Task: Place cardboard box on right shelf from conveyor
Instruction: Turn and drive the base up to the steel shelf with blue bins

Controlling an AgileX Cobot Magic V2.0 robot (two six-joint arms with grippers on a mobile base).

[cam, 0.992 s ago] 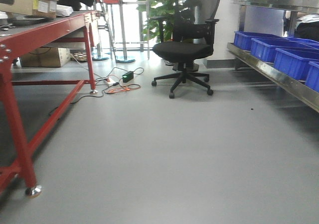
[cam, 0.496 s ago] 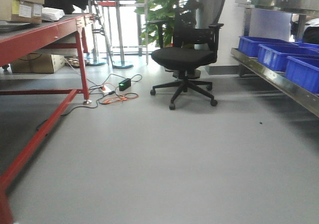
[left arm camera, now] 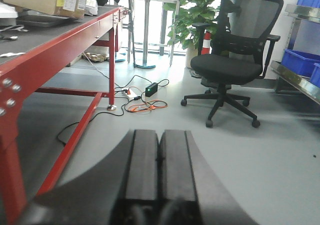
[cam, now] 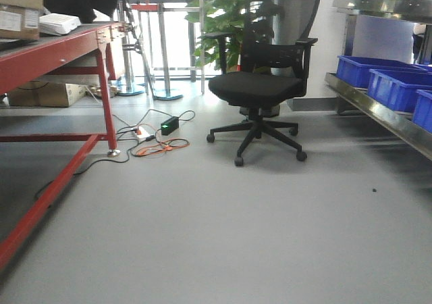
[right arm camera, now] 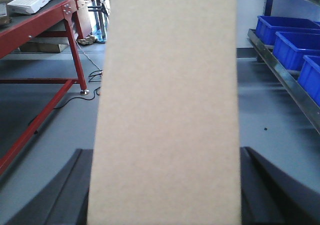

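The plain tan cardboard box [right arm camera: 167,105] fills the middle of the right wrist view, standing up between the dark fingers [right arm camera: 80,185]. My right gripper [right arm camera: 166,157] is shut on it, above the grey floor. The left gripper [left arm camera: 159,135] is shut with nothing in it, its pads pressed together over the floor. The conveyor [left arm camera: 47,37], a dark belt in a glossy red frame, runs along the left. It also shows as the conveyor [cam: 57,47] in the front view. The stainless right shelf [cam: 378,113] runs along the right, and its lip shows as the shelf [right arm camera: 280,72].
A black office chair [cam: 260,88] stands ahead in the aisle, a potted plant [cam: 226,20] behind it. Cables and a power strip [cam: 158,138] lie by the red leg [cam: 108,108]. Blue bins [cam: 381,71] sit on the shelf. Labelled cartons [cam: 20,10] rest on the conveyor.
The front view has advanced along the aisle. The chair looks larger, the near red table leg has slid out at the left, and the shelf with its bins has shifted right.
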